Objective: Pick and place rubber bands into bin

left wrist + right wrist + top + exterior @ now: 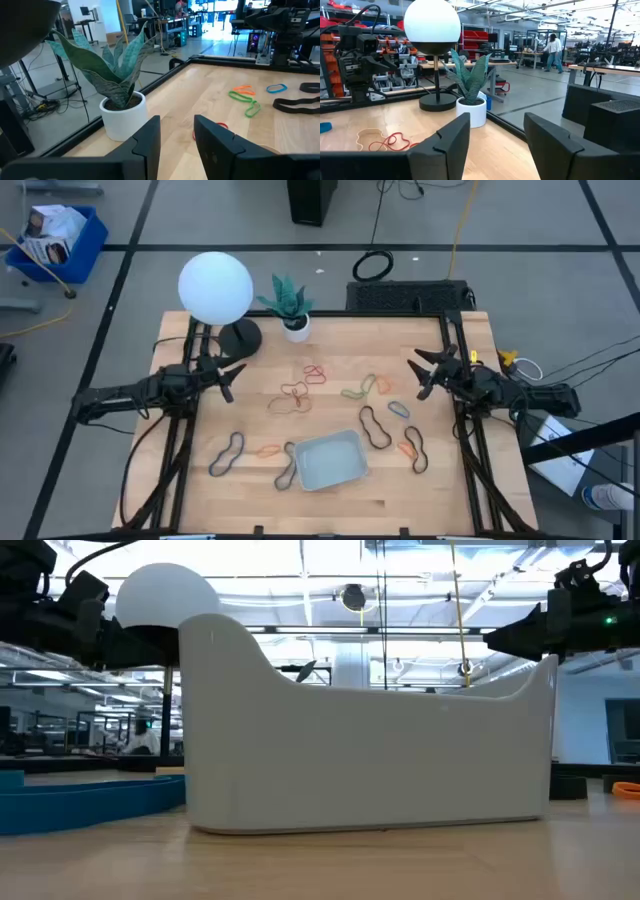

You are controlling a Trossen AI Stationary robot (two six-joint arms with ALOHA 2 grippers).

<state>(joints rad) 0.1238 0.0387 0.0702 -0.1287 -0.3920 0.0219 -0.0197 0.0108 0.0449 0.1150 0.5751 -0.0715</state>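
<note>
- The left claw [232,373] hovers over the left side of the tabletop [330,490], its two dark, blocky fingers [150,142] standing a little apart with nothing between them; it points toward the plant.
- The right claw [424,372] hangs over the right side, its matte black fingers [445,145] spread wide and empty.
- The rubber bands [300,395] lie loose across the pale wood-grain tabletop between the two claws: thin floppy loops in red, orange, tan and green near the middle, a small blue one [398,409] to the right, and thicker black loops [376,428] bent into wavy figure-eight shapes nearer the front edge; another blue loop [288,470] touches the bin's left side.
- The bin [329,460] sits at the front centre of the tabletop; it is a shallow, smooth, pale grey-blue tray with rounded corners, and no band shows inside it.
- At the back edge stand a small plant [288,302] with stiff, mottled green leaves in a smooth white pot, and beside it a lamp [216,288] with a round, frosted white globe on a black disc base.
</note>
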